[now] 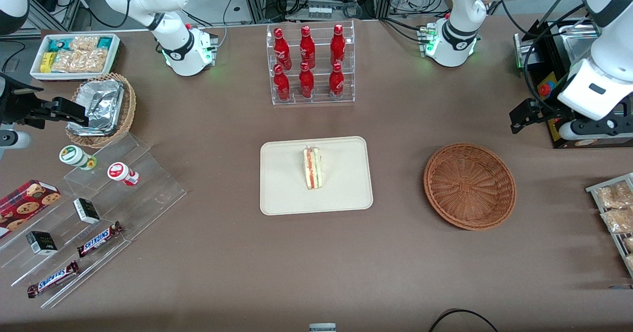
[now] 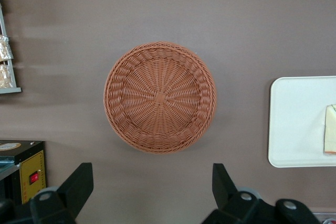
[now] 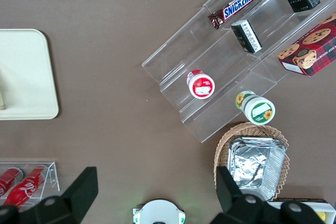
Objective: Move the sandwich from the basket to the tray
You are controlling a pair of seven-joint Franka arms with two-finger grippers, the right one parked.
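Your left arm's two-finger gripper point(image 2: 152, 192) had its jaws spread wide apart, holding nothing and touching nothing. It hung high above the brown table point(image 1: 207, 253), toward the working arm's end, farther from the front camera than the round reddish-brown woven wicker basket point(image 1: 470, 186). In the left wrist view, each of the 2 dark fingers point(image 2: 77, 184) stood clear of the wicker rim point(image 2: 160, 98), and nothing lay inside the basket.

The small triangular sandwich of pale bread with red and green filling point(image 1: 313, 167) lay on the flat cream-beige rectangular tray point(image 1: 282, 193), near the tray's middle. The tray sat well apart from the basket, toward the parked arm's end of the table. In the wrist view only a corner of the sandwich point(image 2: 330, 136) showed on the tray point(image 2: 294, 124).

Farther from the front camera than the tray stood a clear acrylic rack point(image 1: 312, 65) with 6 red bottles point(image 1: 307, 47). Toward the parked arm's end you had a clear stepped shelf point(image 1: 148, 183) carrying 2 Snickers bars point(image 1: 99, 239), a lighter wicker basket holding a crumpled foil container point(image 1: 101, 105), and a white bin of snack packets point(image 1: 76, 55).
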